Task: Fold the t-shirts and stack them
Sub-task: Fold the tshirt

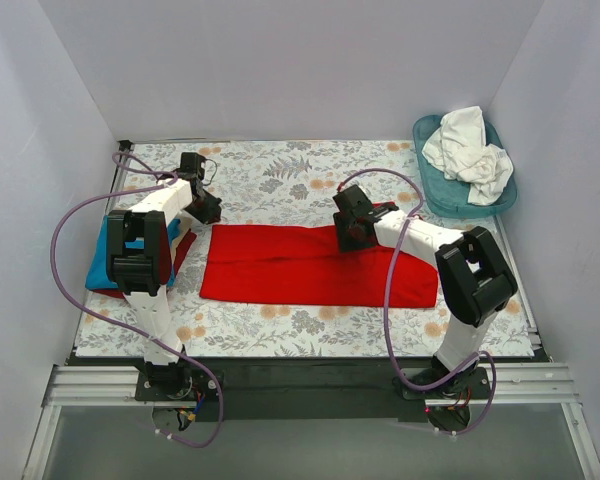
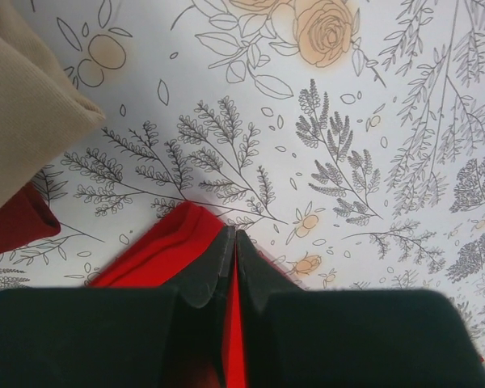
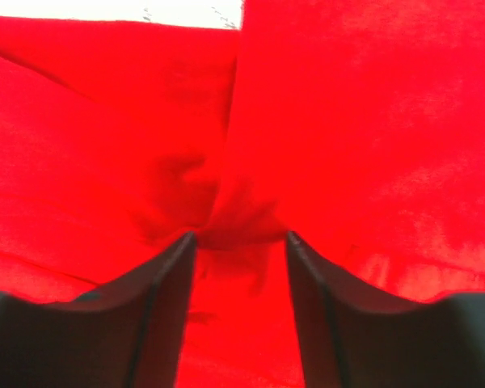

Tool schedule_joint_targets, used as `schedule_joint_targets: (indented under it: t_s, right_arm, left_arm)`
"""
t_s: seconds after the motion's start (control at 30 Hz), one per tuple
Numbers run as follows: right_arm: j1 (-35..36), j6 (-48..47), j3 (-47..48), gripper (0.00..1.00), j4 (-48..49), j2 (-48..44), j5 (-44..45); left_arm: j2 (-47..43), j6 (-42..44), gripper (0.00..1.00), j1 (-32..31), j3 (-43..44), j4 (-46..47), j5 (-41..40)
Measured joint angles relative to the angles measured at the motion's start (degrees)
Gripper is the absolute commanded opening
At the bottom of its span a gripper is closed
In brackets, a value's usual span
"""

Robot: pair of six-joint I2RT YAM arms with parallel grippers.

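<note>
A bright red t-shirt lies spread as a long band across the middle of the floral cloth. My left gripper is at its far left corner; in the left wrist view the gripper is shut with a thin layer of the red t-shirt between the fingers. My right gripper is on the shirt's far edge, right of centre; in the right wrist view the gripper is about half open over puckered red cloth. A turquoise t-shirt lies folded at the left. White t-shirts sit in the basket.
The teal basket stands at the far right corner. Dark red cloth shows beside the turquoise shirt under my left arm. A beige cloth edge is at the upper left of the left wrist view. White walls enclose the table.
</note>
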Motion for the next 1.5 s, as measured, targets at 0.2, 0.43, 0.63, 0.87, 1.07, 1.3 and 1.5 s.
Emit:
schedule_joint_targets:
  t_s: [0.2, 0.43, 0.63, 0.87, 1.07, 1.3, 1.5]
  right_arm:
    - [-2.4, -1.0, 0.6, 0.62, 0.6, -0.2, -4.2]
    - [-13.1, -2.6, 8.0, 0.63, 0.6, 0.3, -9.2]
    - [-22.4, -3.9, 19.7, 0.59, 1.7, 8.4, -11.0]
    - [-25.9, -5.1, 24.4, 0.58, 1.6, 18.9, -11.2]
    - [-25.8, -5.2, 25.0, 0.56, 1.0, 21.4, -11.2]
    - [-25.7, -5.0, 25.0, 0.02, 0.9, 22.1, -11.9]
    - [-25.7, -4.7, 22.8, 0.01, 1.0, 20.0, -13.3]
  left_arm:
    - [-0.5, 1.0, 0.11, 0.0, 0.9, -0.3, 0.7]
    - [-6.3, 1.0, 0.11, -0.9, -1.0, 0.0, 1.0]
    - [-10.1, -0.9, 0.10, -3.0, -8.8, 1.3, 1.5]
    - [-9.4, -2.3, 0.10, -3.0, -13.7, 1.5, 1.9]
    - [-9.3, -2.7, 0.10, -3.0, -14.2, 1.8, 1.9]
    - [-8.6, -2.9, 0.10, -3.0, -14.2, 1.7, 1.9]
    - [-8.6, -3.0, 0.10, -2.8, -14.2, 1.7, 1.9]
